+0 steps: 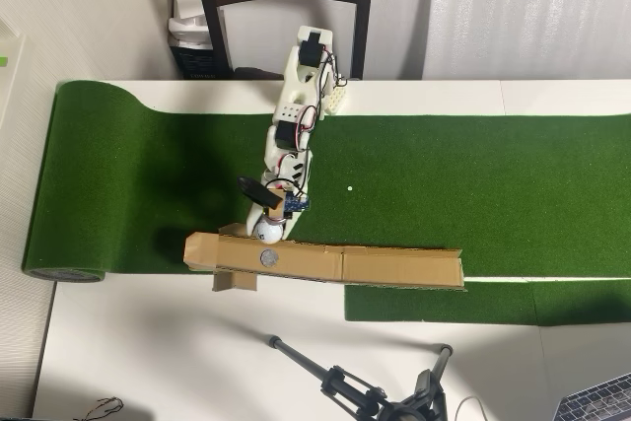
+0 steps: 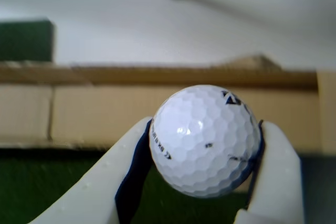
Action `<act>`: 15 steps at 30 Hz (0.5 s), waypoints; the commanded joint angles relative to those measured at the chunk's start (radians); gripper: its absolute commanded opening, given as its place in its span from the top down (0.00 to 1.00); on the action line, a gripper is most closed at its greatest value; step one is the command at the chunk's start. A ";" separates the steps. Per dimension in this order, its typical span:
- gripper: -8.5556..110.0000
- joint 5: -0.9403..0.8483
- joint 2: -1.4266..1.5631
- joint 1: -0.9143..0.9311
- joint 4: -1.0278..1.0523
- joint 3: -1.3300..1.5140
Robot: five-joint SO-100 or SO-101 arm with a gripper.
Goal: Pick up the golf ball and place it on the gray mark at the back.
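**Ball in the grip, at the near edge of the cardboard ramp**

We have the golf ball (image 2: 206, 141) clamped between our two white fingers (image 2: 277, 171), one pad on each flank, the ball bulging forward and above the tips. In the overhead view our gripper (image 1: 268, 231) sits on the turf (image 1: 493, 184) side of the cardboard strip (image 1: 394, 265), the ball (image 1: 267, 232) right at the strip's edge.

The gray mark (image 1: 268, 257) lies just beyond the fingertips, on the cardboard, nearly in line with where we point. We judge the step to be the carry and set-down: lift enough for the ball's underside to clear the cardboard lip ahead of the fingers, ease forward, lower until the ball rests on the mark, then part the fingers slowly so it does not roll.

Beyond the fingertips the strip is narrow; past it is bare white table, so an overshoot sends the ball off the far edge. A raised cardboard wall seems to run along that side, though the wrist view is too blurred to be sure. To both sides of the fingers the strip runs clear. Behind us the turf is open; a tripod (image 1: 345, 382) stands well past the strip.
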 commanded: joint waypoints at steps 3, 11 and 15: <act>0.81 0.011 -0.054 -0.029 0.000 -0.232; 0.81 0.011 -0.135 -0.034 0.002 -0.252; 0.81 0.011 -0.160 -0.046 0.002 -0.253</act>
